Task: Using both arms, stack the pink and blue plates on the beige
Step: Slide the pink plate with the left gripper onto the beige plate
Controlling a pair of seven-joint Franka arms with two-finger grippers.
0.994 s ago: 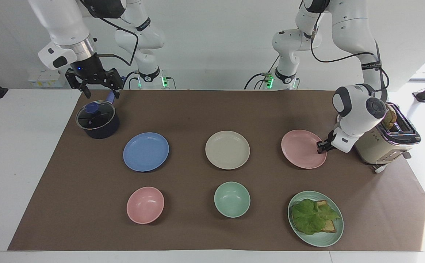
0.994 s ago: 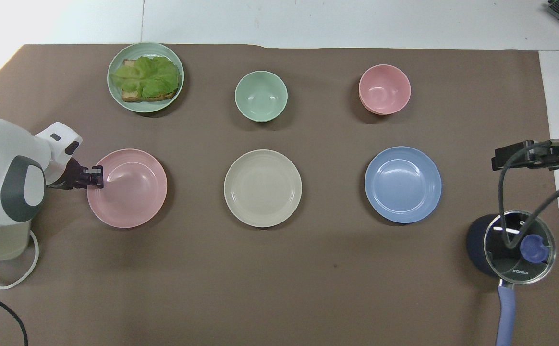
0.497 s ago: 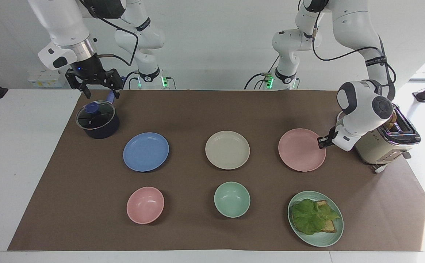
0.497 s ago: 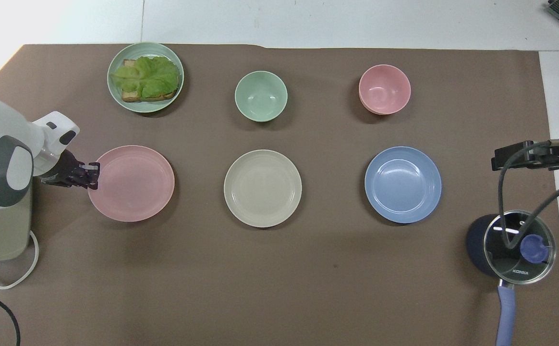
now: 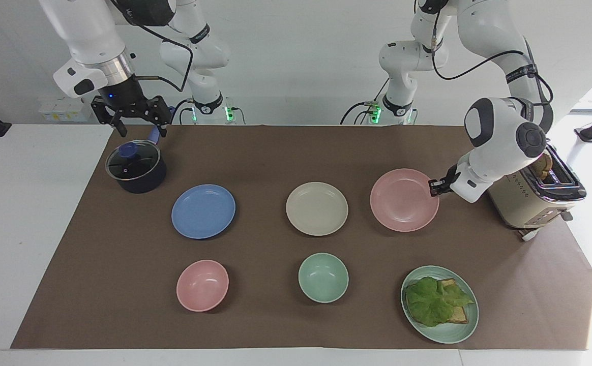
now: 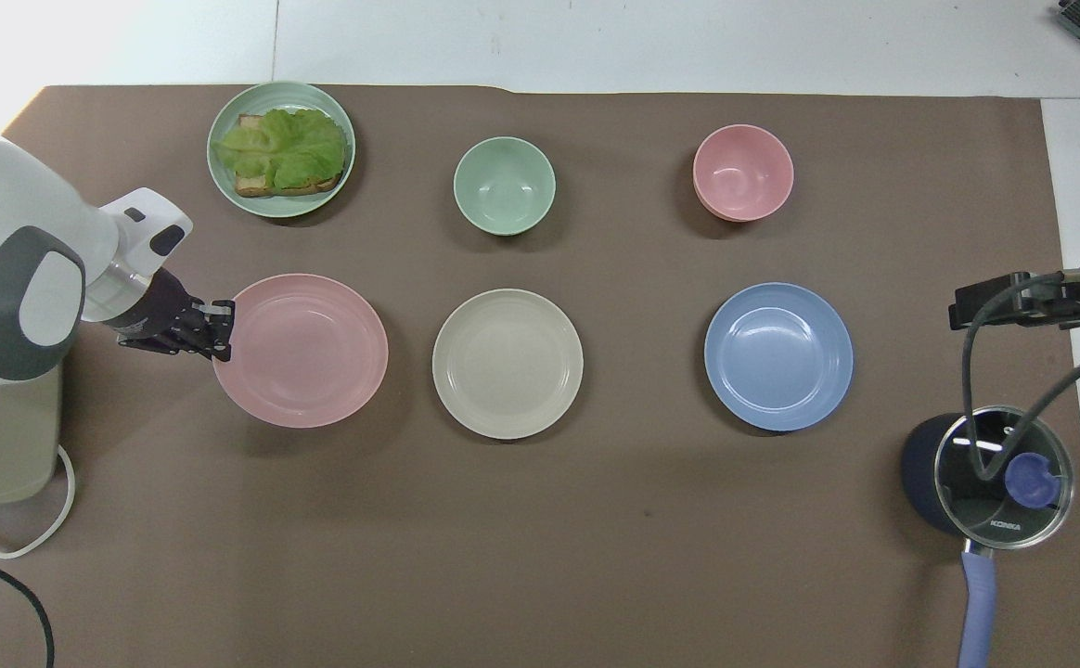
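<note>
The pink plate [image 5: 403,200] [image 6: 303,350] hangs level above the mat, its shadow showing beneath it, between the toaster and the beige plate. My left gripper [image 5: 435,187] [image 6: 220,331] is shut on the rim that faces the toaster. The beige plate [image 5: 317,208] [image 6: 507,363] lies flat at the mat's middle. Toward the right arm's end lies the blue plate [image 5: 203,211] [image 6: 778,356]. My right gripper [image 5: 134,118] hangs open above the dark pot and waits; in the overhead view only its edge [image 6: 1013,299] shows.
A lidded dark pot [image 5: 135,166] [image 6: 990,473] stands under the right gripper. A cream toaster [image 5: 537,195] sits at the left arm's end. Farther from the robots stand a pink bowl [image 5: 202,285], a green bowl [image 5: 323,277] and a green plate [image 5: 457,328] with lettuce and bread.
My left gripper closed on the pink plate's rim, lifted it off the mat and carried it toward the beige plate. The right arm stayed still.
</note>
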